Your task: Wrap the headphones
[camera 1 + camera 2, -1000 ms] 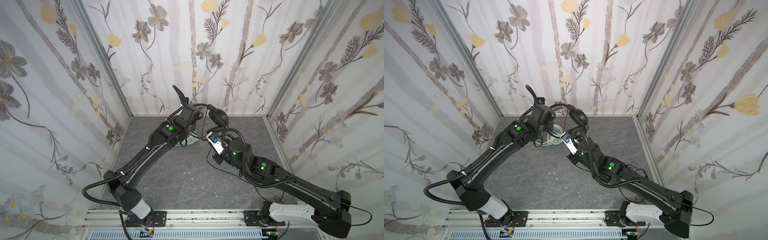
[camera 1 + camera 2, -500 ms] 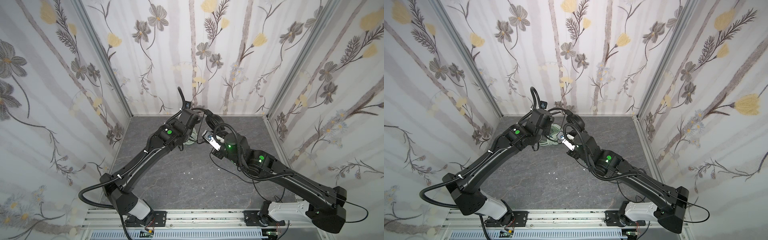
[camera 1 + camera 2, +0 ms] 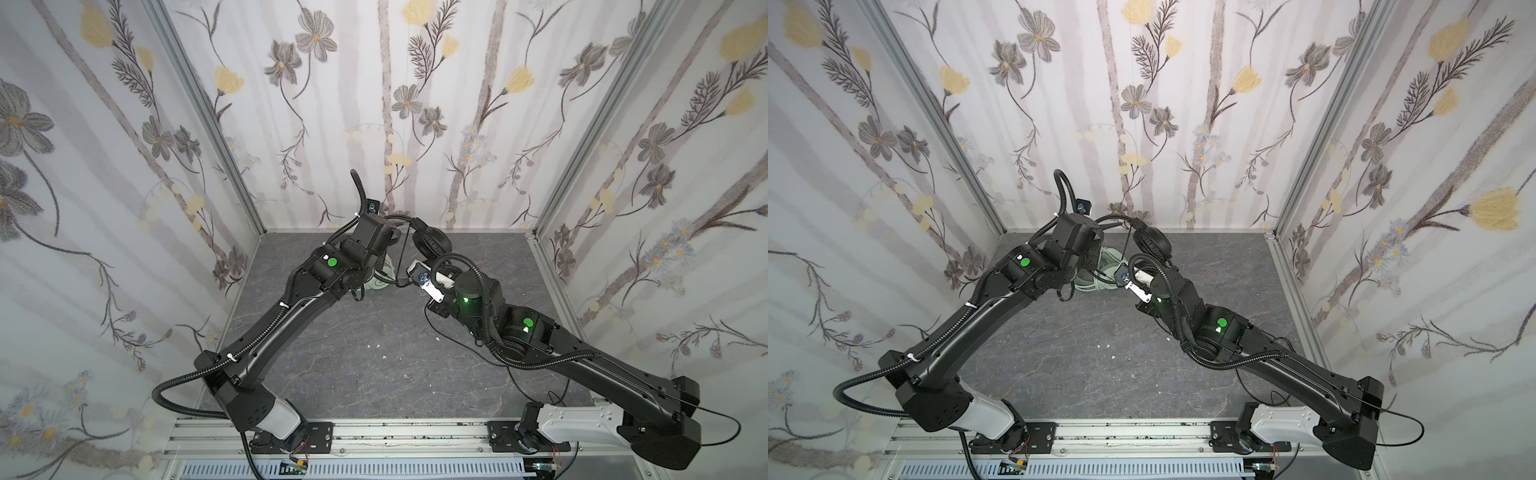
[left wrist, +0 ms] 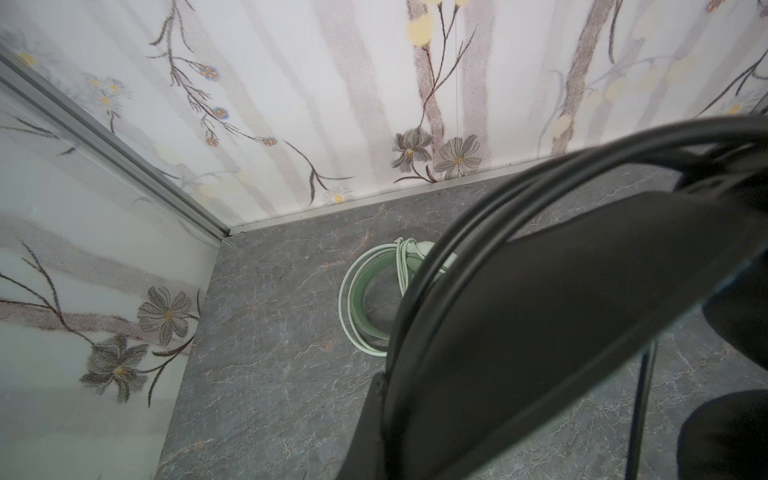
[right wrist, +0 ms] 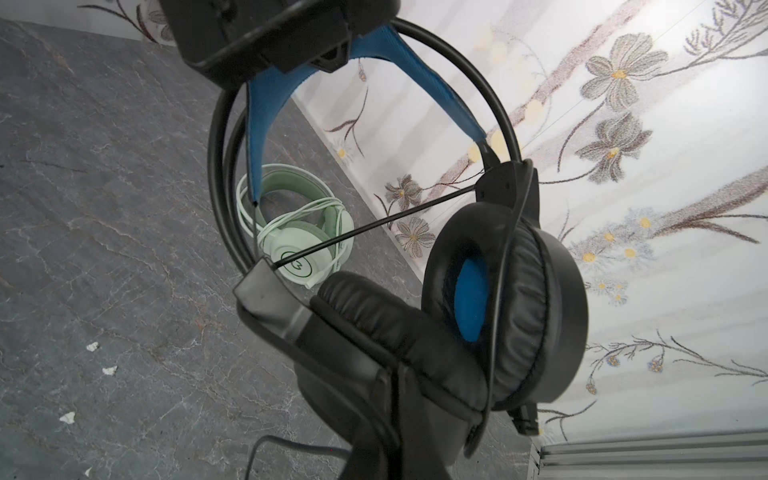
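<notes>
My left gripper (image 5: pixel 307 50) clamps black headset (image 5: pixel 498 291), 12 o'clock, dipped slightly since second ago; right gripper (image 3: pixel 409 282) clenched, seemingly on black cable (image 5: pixel 374 226), taut: winding continues; mint headset (image 5: pixel 299 249) wrapped.

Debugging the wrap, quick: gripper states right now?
Left gripper: shut on the black headset's headband.
Right gripper: shut, apparently on the thin black cable.

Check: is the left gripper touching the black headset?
Touching. The right wrist view shows the left gripper clamped on the blue-lined headband of the black headset, which hangs from it.
</notes>
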Action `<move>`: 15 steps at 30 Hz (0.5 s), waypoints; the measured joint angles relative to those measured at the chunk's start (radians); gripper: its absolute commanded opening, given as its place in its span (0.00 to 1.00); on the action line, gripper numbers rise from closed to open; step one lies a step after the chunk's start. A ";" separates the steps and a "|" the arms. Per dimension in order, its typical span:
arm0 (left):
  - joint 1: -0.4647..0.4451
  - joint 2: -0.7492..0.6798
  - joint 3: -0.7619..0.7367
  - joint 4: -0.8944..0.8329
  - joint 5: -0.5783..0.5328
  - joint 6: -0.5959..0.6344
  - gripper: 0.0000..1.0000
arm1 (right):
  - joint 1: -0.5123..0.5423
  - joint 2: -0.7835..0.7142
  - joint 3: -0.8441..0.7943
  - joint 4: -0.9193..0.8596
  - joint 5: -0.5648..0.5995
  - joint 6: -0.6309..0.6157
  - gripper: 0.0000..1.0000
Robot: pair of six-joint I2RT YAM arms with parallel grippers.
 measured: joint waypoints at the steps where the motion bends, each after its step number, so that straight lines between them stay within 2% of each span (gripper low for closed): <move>1: 0.000 -0.005 0.003 0.000 -0.008 0.004 0.00 | 0.006 0.001 0.000 0.016 0.015 0.000 0.04; 10: 0.000 -0.020 0.056 -0.037 -0.041 0.020 0.00 | 0.028 0.017 -0.006 0.092 0.102 -0.008 0.09; 15: 0.003 -0.020 0.085 -0.086 -0.031 0.056 0.00 | 0.054 0.031 -0.003 0.162 0.170 -0.042 0.19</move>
